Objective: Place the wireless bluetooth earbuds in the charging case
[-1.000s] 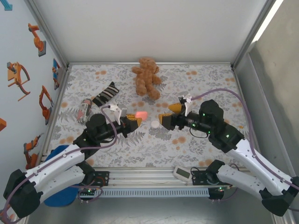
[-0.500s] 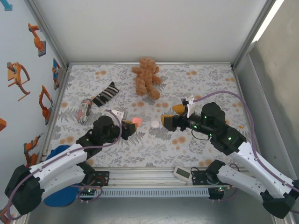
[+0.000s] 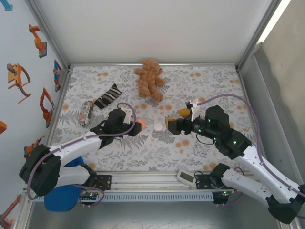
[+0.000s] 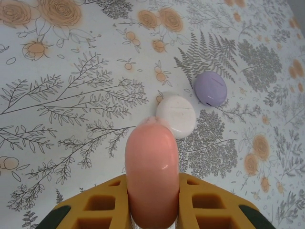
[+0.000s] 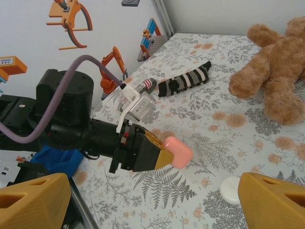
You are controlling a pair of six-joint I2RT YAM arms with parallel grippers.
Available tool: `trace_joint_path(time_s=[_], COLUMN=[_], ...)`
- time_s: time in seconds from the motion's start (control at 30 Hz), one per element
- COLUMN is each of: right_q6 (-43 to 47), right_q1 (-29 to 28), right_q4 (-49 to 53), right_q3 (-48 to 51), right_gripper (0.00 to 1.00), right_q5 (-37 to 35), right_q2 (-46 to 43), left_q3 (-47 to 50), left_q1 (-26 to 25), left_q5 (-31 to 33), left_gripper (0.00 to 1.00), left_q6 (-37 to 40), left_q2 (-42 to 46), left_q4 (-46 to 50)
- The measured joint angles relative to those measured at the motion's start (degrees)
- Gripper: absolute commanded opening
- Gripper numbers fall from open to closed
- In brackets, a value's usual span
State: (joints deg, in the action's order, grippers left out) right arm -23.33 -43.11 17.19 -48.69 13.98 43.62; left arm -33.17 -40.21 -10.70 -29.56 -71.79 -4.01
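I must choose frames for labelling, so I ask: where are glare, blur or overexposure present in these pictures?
Left wrist view: the pink case carries a soft glare spot and looks slightly blurred, while the mat print is sharp. Right wrist view: the near fingers of the right end effector are out of focus. Top view: a strip at the upper right is overexposed.
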Motion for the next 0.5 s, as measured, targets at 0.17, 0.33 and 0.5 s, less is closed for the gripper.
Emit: trace_joint_path(time_s=[0.17,0.33,0.5], right_q6=[0.0,0.02,0.02], right_q1=[0.0,0.0,0.0], right_q4=[0.02,0.72,2.25], right_q3=[0.09,0.68,0.72], right_gripper=[0.9,0.9,0.9], right_q5=[-0.17,-0.83,-1.73], right_q2=[-0.81,-1.68,-3.08], left_q3=[-0.72,-1.62,-3.72], left_q1=[3.76,5.88,5.86], left_q5=[-3.61,-7.17,-10.21], left_gripper=[0.0,0.0,0.0], left_q6=[-2.38,-4.24,-5.31], left_q2=[-6.34,-11.82,-16.11], left_q4=[-1.22,-2.89,-5.33])
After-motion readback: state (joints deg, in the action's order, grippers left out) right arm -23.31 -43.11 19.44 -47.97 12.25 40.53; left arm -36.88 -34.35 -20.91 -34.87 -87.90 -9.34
